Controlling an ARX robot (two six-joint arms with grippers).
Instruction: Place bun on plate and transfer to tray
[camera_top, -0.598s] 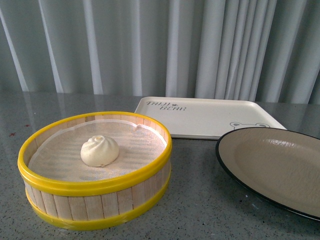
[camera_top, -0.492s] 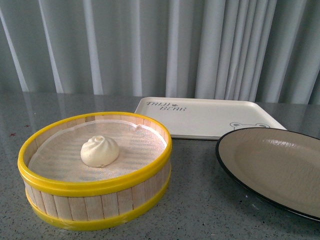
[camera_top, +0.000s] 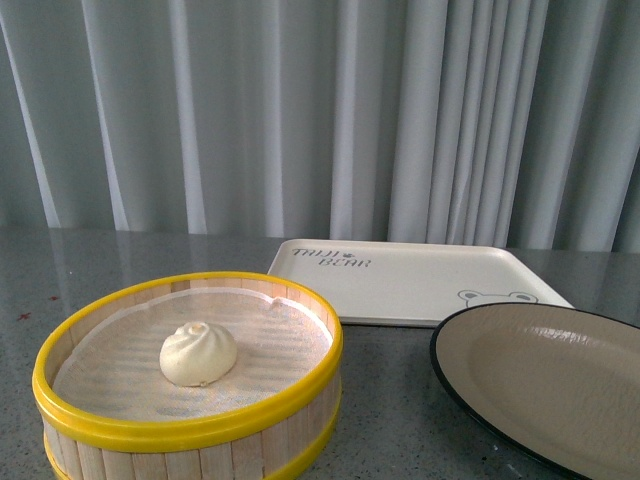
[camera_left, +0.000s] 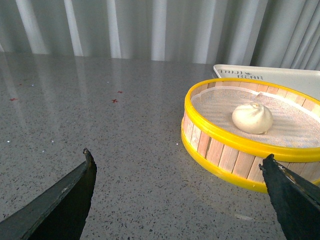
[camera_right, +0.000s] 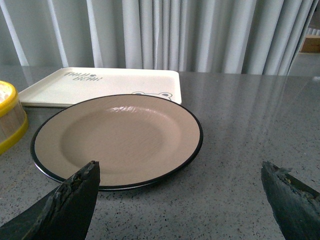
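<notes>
Bun (camera_top: 199, 353) sits near the middle of the cloth liner inside the yellow-rimmed steamer basket (camera_top: 190, 430), untouched; plate (camera_top: 540, 390) lies bare on the table (camera_left: 100, 115) to the basket's right, apart from it; tray (camera_top: 420, 280) lies behind both, its near edge just beside the plate's far rim.

Change since half a second ago: the whole scene sits lower in the front view, more curtain (camera_top: 300, 120) shows, and the basket's base is now cut off; the layout of bun, plate and tray is the same, so it looks like the camera shifted, not the objects.

Left gripper (camera_left: 178, 156): fingers spread wide, nothing between them, low over the table short of the basket; right gripper (camera_right: 180, 166): fingers also wide apart and holding nothing, facing the plate.

Judgement: no task progress yet; first step, picking the bun out of the basket, is not yet begun; left arm is nearer the bun.
</notes>
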